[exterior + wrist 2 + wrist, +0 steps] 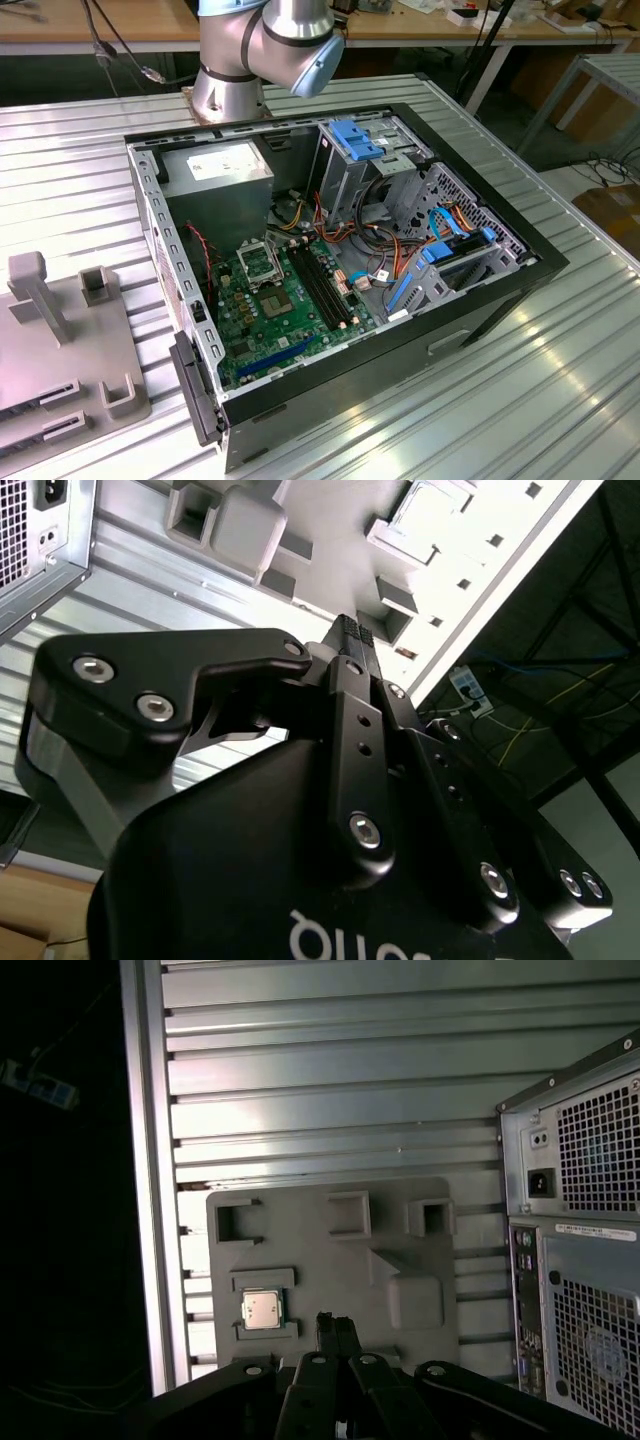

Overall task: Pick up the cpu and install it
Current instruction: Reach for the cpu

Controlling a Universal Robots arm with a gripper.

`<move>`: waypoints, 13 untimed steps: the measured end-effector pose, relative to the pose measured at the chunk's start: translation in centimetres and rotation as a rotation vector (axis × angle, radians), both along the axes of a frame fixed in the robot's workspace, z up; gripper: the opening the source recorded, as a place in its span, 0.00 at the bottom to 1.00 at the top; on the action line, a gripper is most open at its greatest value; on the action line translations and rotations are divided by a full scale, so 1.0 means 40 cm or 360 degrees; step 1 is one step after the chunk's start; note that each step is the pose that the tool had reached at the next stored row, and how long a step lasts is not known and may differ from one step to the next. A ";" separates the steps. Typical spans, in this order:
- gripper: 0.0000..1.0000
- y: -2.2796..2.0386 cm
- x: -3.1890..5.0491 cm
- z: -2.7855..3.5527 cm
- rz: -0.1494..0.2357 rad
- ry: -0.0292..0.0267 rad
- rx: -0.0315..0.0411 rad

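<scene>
Tabletop [560, 400] of ribbed metal carries everything, and the grey tray [60, 340] lying on it is the marker for the rest. The open computer case [330, 400] stands beside the tray, toward the exterior view's right. Its green board [280, 310] and black-framed socket [258, 263] are inside, well apart from the tray. In the first wrist view the pincer [336, 1328] hangs over the tray, clear of its surface. In the second wrist view its fingertips [345, 635] are pressed together with nothing between them, so it is clenched and empty. The cpu [262, 1310] lies flat in a shallow seat on the tray, metal top up, well below the pincer's tip and not touching it. It looks light, thin and stiff. Its smooth lid probably offers little friction, and its underside is likely delicate, so a gentle, level squeeze seems wise. Two ridges of the seat bracket two opposite edges of the chip. The other two edges look free, and those seem the best place to take hold
</scene>
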State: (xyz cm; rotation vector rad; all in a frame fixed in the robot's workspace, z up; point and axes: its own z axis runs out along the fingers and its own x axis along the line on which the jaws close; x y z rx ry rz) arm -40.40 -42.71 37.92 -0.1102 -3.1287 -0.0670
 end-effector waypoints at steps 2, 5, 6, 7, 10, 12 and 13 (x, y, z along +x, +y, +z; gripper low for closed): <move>0.11 0.000 0.000 0.000 0.0011 0.00001 0.0000; 0.11 0.000 0.000 0.000 0.0011 0.00002 0.0000; 0.11 0.000 0.000 0.000 0.0011 0.00003 0.0000; 0.11 0.000 0.000 -0.001 0.0011 0.00000 0.0000; 0.11 0.000 -0.016 -0.009 0.0014 0.00002 0.0000; 0.11 -0.002 -0.035 -0.019 0.0014 0.00002 0.0000; 0.11 -0.003 -0.044 -0.023 0.0014 0.00002 0.0000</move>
